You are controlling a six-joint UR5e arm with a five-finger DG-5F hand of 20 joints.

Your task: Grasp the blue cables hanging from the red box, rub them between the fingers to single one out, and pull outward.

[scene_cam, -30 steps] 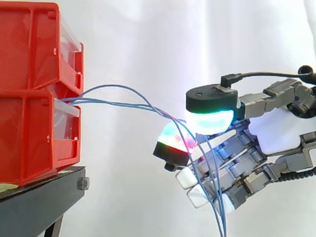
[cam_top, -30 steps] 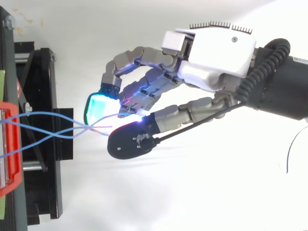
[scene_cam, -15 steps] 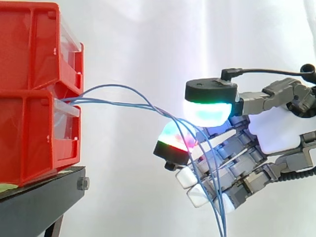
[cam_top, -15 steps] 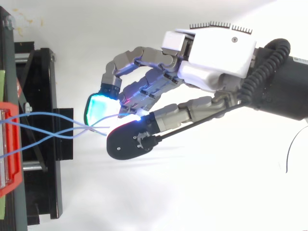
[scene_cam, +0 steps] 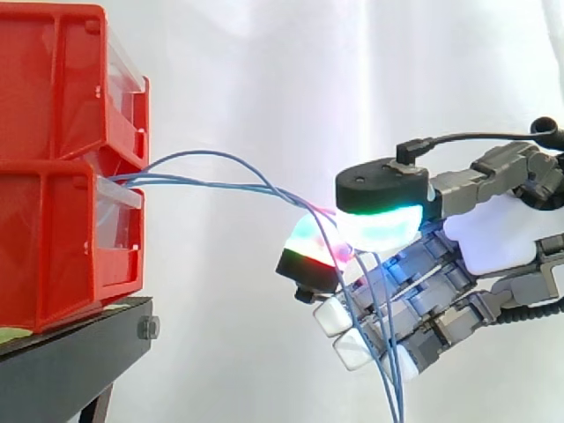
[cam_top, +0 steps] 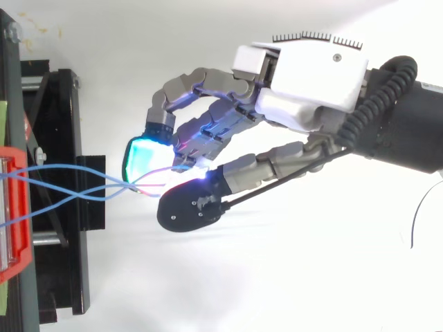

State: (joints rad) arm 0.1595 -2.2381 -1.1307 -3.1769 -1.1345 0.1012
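Several thin blue cables (scene_cam: pixel 238 176) run out of the lower red box (scene_cam: pixel 62 238) and arc to the right, then hang down past the hand (scene_cam: pixel 493 233). In the top view the blue cables (cam_top: pixel 76 183) cross between the red box (cam_top: pixel 14 207) and the hand (cam_top: pixel 304 76). The thumb pad (scene_cam: pixel 379 225), glowing green and white, presses the cables against a green and red fingertip (scene_cam: pixel 308 251). The other fingers curl below with white pads. The hand is shut on the cables.
An upper red box (scene_cam: pixel 62 79) is stacked on the lower one, both on a black stand (scene_cam: pixel 79 352). A white curtain hangs behind. The arm (cam_top: pixel 408 124) enters from the right.
The thumb has come back down and slid slightly right over the cables, closing against the fingertip after lifting half a second ago. The cables stay in place.
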